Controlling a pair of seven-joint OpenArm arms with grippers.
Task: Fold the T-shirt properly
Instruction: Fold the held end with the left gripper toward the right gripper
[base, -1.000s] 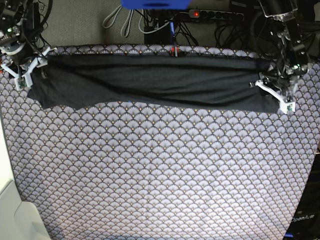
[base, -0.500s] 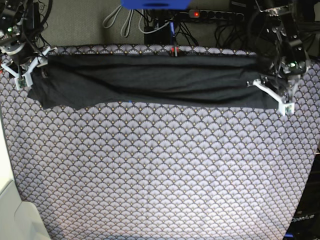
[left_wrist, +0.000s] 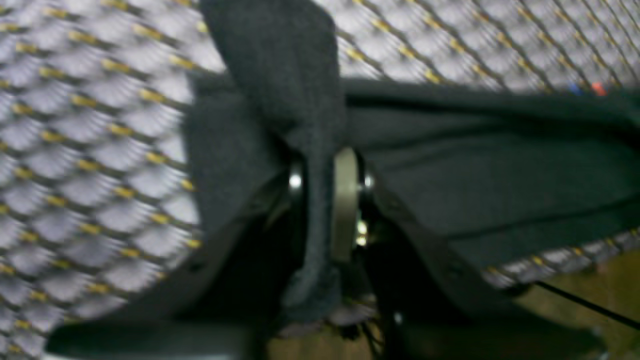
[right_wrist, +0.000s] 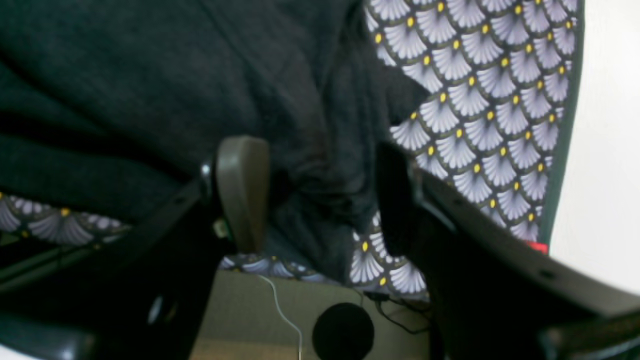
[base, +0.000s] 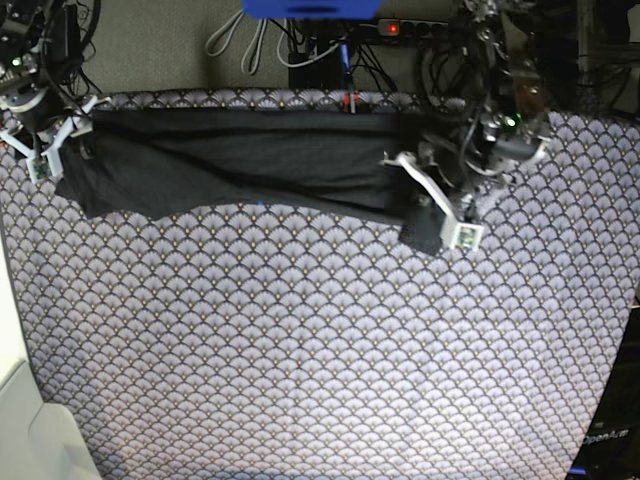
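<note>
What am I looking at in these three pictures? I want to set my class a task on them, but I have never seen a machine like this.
It is a robot with two arms, each ending in a two-fingered gripper, folding a T-shirt. One picture looks down from above on a table covered with a scallop-patterned tablecloth. The dark shirt lies in a long band along the far edge. The other two pictures come from small cameras on the wrists, looking along the fingers. The left gripper, on the right of the overhead picture, is shut on the shirt's end and holds it over the rest; its wrist picture shows the cloth pinched. The right gripper stands open around the other end.
</note>
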